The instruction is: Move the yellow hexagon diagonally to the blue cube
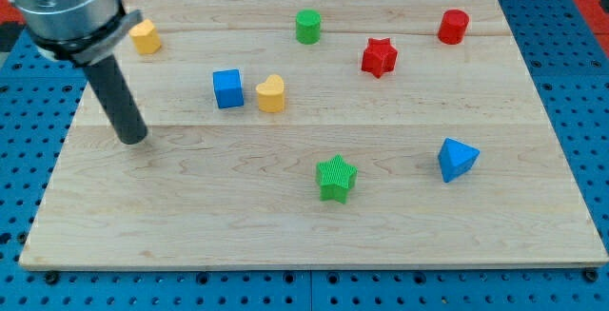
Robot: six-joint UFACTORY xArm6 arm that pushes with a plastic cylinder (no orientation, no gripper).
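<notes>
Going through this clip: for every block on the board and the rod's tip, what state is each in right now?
My tip: down on the board, touching no block.
Yellow hexagon: top left, partly behind the rod's body.
Blue cube: flat, apart from its neighbour.
Yellow heart: just right of the cube.
Green cylinder: upright.
Red star: flat.
Red cylinder: upright.
Green star: flat.
Blue triangle: alone, right side.

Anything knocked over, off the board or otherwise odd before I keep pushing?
Nothing stands out. All eight blocks sit flat on the wooden board, none over an edge. My tip rests on bare wood, at the view's left of the blue cube and below the yellow hexagon, touching neither.
</notes>
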